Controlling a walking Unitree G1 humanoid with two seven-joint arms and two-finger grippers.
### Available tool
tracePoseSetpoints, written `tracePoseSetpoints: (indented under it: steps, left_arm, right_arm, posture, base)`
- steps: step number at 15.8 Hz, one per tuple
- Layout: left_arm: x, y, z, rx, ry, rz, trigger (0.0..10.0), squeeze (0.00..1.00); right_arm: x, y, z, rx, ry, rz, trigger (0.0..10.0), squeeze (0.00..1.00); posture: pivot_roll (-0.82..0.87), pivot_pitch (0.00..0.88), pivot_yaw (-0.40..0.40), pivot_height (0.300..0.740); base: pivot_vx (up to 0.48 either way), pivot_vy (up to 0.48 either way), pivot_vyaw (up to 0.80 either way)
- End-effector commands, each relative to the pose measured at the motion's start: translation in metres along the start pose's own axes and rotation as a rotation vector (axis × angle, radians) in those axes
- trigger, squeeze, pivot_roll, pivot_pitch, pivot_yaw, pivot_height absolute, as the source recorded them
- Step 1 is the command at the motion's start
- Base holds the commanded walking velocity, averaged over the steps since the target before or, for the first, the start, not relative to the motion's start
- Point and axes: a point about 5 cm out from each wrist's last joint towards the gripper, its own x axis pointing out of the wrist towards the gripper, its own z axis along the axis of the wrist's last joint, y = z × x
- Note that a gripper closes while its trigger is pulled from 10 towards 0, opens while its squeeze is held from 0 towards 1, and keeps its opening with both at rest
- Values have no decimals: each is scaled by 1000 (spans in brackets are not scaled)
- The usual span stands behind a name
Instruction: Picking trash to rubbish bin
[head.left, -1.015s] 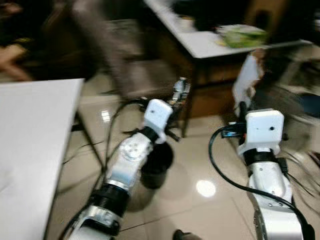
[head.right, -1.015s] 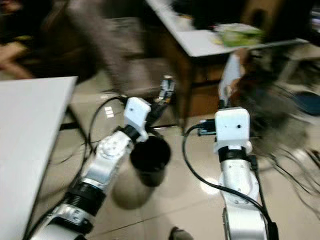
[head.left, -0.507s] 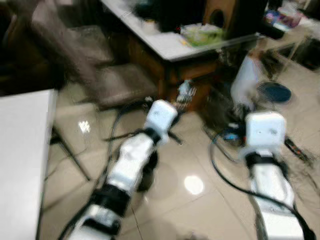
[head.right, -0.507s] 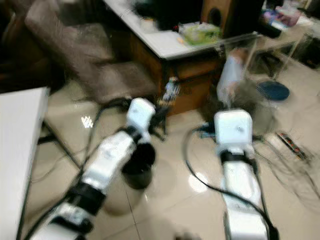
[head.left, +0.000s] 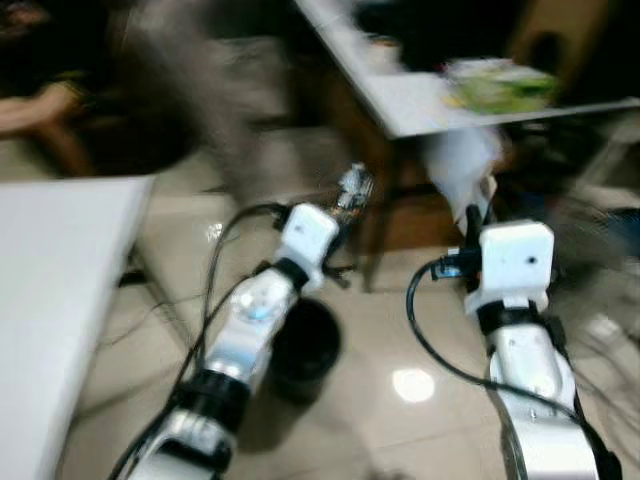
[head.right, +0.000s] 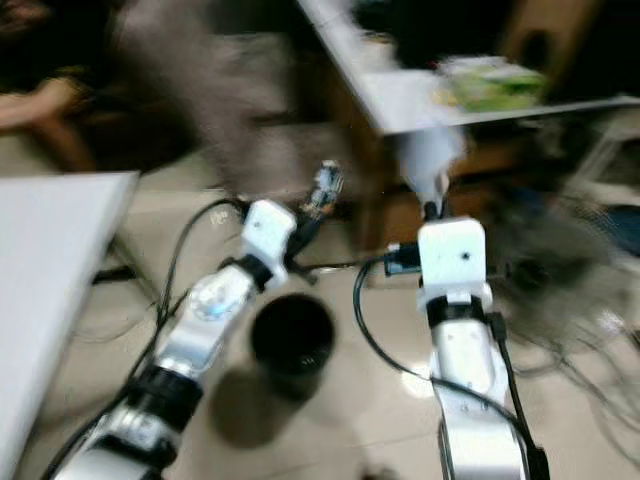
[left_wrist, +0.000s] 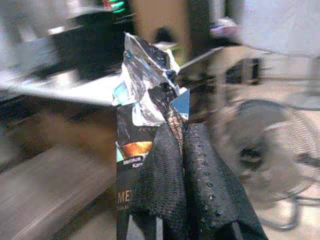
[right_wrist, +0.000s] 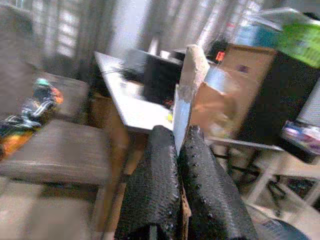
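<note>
A black rubbish bin (head.right: 292, 340) stands on the tiled floor, just under and to the right of my left forearm. My left gripper (head.left: 345, 205) is shut on a torn cigarette pack with crumpled foil, which it holds above and beyond the bin. In the left wrist view the black fingers (left_wrist: 185, 185) clamp the pack's lower part. My right gripper (head.right: 432, 210) is shut on a white, paper-like piece of trash (head.left: 460, 165) held up to the right of the bin. The right wrist view has that flat piece (right_wrist: 187, 95) sticking up between the pads (right_wrist: 155, 185).
A white table (head.left: 60, 290) fills the left side. A second white table (head.left: 420, 95) with a green packet (head.left: 500, 85) stands ahead, with a chair (head.right: 250, 120) beside it. A person's leg (head.left: 40, 105) is at far left. A floor fan (left_wrist: 270, 155) and cables lie to the right.
The view swung right and then back left while blurred, so the camera turned. Both grippers have kept hold of their trash; the left one stays just beyond the bin.
</note>
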Motion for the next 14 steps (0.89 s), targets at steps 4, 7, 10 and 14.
tracePoseSetpoints:
  steps: [4, 7, 10, 14]
  left_arm:
    - [1, 0, 4, 10, -13, -3, 0, 0]
    - [1, 0, 2, 12, -8, -5, 0, 0]
    - [2, 0, 1, 15, -3, -6, 0, 0]
    - [0, 1, -2, 23, 10, -5, 0, 0]
  right_arm:
    - [1, -2, 2, -1, -8, -11, 10000, 0]
    - [1, -3, 1, -2, -8, -12, 10000, 0]
    - [2, -3, 1, -3, -10, -14, 10000, 0]
    - [3, -3, 2, -4, -10, -14, 10000, 0]
  posture:
    - [68, 73, 13, 740]
    - [68, 71, 14, 740]
    - [67, 68, 15, 740]
    - [70, 71, 16, 740]
  base:
    - [313, 0, 0]
    - [0, 0, 0]
    - [0, 0, 0]
    - [0, 0, 0]
